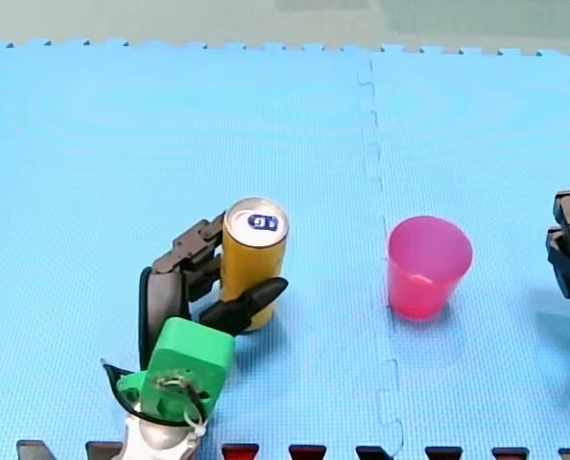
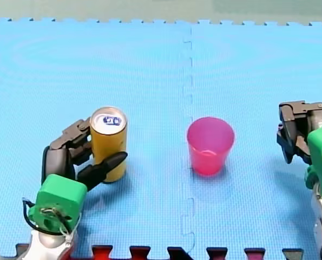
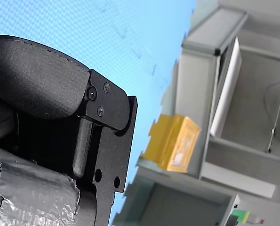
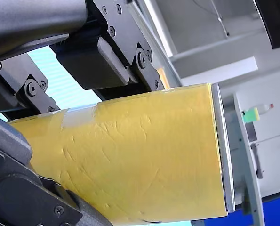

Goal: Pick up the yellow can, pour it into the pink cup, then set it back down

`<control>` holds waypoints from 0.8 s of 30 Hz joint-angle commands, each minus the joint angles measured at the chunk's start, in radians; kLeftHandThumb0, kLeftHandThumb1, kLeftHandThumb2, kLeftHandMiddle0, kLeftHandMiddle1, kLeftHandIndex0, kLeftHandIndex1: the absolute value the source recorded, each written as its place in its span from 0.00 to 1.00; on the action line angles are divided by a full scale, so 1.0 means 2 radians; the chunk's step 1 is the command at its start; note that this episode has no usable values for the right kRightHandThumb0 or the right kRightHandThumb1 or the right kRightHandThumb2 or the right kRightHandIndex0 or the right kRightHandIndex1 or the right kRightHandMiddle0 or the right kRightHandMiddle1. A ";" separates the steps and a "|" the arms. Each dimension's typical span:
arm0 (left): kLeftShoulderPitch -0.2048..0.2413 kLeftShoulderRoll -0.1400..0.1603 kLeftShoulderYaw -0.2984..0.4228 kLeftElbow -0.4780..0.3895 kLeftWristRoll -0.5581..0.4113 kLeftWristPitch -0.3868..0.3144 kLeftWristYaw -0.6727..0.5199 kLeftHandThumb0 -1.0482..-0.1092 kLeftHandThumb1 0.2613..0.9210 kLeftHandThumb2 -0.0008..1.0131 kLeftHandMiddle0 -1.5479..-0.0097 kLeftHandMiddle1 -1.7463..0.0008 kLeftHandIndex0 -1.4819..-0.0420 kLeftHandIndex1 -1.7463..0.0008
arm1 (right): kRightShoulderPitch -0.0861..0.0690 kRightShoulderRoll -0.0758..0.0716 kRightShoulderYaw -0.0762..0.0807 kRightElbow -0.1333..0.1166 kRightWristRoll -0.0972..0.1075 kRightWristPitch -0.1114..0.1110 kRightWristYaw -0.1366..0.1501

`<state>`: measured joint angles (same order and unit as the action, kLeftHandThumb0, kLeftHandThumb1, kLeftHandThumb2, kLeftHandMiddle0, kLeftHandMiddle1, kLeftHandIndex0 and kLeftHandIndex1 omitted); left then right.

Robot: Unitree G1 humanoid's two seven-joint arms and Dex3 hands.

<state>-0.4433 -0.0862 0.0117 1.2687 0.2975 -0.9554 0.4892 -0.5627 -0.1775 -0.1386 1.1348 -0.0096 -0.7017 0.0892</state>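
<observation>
My left hand (image 1: 193,287) is wrapped round the yellow can (image 1: 254,268): two fingers (image 1: 191,251) press its far-left side and the thumb (image 1: 251,300) lies across its near side, low on the body. The second wrist view shows the can's wall right against the finger links. The can is held upright just above the blue foam mat (image 1: 93,172), tab up, already lifted as far as I can judge. The pink cup (image 1: 426,268) stands upright to the can's right, well apart from it, just across the mat's seam (image 1: 371,144). My right hand (image 2: 297,132) is at the mat's right edge, beyond the cup, holding nothing.

What worries me:
- The thumb sits low while the fingers sit higher, so the can could tilt in my grip when I move it and spill before it reaches the cup.
- The can's wall looks creased (but maybe still slippery), so it may slide through a light squeeze once I tip it.
- The cup looks light and nobody is steadying it, so a nudge from the can's rim or my knuckles would likely knock it over.
- If I pour from too far to one side, the stream would land on the foam.

Count: one yellow can, one pink cup, two robot hands, two mat panels joined at the seam.
</observation>
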 commanded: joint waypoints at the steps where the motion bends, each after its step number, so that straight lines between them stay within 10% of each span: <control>1: 0.002 0.006 -0.011 0.005 0.013 -0.004 0.020 0.72 0.83 0.00 0.19 1.00 0.20 1.00 | 0.002 -0.003 -0.001 -0.001 0.002 -0.003 0.000; 9: 0.004 0.012 -0.043 0.014 0.049 0.004 0.086 0.72 0.83 0.00 0.19 1.00 0.20 1.00 | 0.005 -0.004 -0.002 -0.003 0.003 -0.007 0.002; 24: 0.013 -0.007 -0.002 0.023 -0.036 -0.007 -0.027 0.73 0.84 0.00 0.19 1.00 0.21 1.00 | 0.004 -0.007 -0.004 0.000 0.004 -0.012 0.007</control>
<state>-0.4292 -0.0993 0.0032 1.3039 0.2283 -0.9804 0.4524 -0.5546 -0.1860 -0.1438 1.1338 -0.0068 -0.7218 0.1032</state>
